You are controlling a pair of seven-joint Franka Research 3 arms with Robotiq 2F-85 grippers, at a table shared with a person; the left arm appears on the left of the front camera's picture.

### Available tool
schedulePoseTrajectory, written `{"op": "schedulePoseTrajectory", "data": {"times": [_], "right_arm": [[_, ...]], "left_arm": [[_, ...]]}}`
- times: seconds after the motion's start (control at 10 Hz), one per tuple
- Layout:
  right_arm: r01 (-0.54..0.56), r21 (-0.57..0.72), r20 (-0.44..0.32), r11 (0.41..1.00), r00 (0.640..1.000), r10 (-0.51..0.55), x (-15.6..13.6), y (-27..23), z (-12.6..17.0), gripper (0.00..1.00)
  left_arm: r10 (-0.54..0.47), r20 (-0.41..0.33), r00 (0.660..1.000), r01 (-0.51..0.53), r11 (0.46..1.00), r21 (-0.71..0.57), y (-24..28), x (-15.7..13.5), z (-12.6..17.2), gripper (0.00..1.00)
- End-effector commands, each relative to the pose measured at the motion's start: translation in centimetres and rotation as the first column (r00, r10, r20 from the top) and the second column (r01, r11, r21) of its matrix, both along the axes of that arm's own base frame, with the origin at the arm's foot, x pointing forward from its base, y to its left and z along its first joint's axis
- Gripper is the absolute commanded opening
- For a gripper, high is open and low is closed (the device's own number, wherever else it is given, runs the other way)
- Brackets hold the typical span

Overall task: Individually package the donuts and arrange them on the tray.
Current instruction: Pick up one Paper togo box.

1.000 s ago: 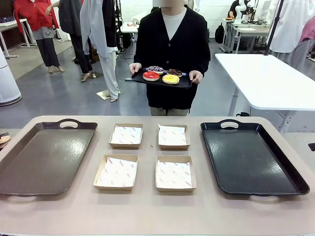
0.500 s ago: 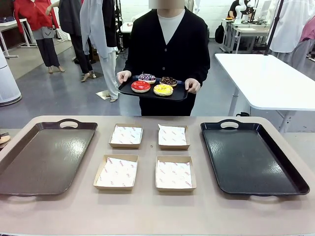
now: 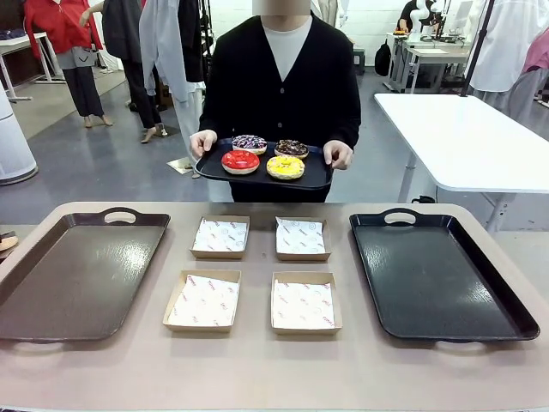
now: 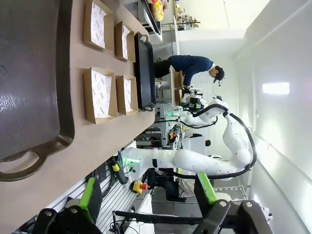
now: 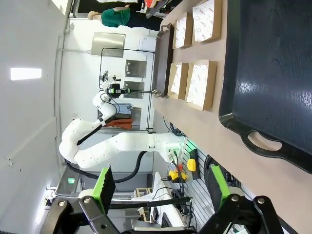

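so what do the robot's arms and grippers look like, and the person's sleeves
The left gripper and right gripper are black with green pads. The left arm and right arm are white and rounded, each with a black cable. The person wears black cardigan sleeves.

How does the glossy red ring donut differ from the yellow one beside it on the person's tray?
The glossy red ring donut is plain and shiny; the yellow ring donut looks speckled. Red sits on the robot's left, yellow on its right. Both rest on the small black tray that the person holds.
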State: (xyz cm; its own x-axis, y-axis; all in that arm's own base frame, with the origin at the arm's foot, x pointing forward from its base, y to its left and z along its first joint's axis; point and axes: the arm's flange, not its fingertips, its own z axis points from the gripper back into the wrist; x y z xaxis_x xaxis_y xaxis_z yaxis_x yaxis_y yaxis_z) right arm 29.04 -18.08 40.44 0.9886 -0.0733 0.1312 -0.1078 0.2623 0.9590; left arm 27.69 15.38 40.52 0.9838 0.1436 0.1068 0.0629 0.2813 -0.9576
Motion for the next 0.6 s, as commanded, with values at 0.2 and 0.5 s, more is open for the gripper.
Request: {"op": "schedulePoseTrajectory", "data": {"times": [0.2,0.5], "right_arm": [[0.009,0.004,-0.006,1.000,1.000,-0.009,0.16,0.01,0.02,1.00],[0.009,0.004,-0.006,1.000,1.000,-0.009,0.16,0.01,0.02,1.00]], "left_arm": [[0.011,-0.011,1.000,-0.011,1.000,-0.002,0.07,-0.15,-0.08,1.00],[0.011,-0.011,1.000,-0.011,1.000,-0.002,0.07,-0.15,-0.08,1.00]]}}
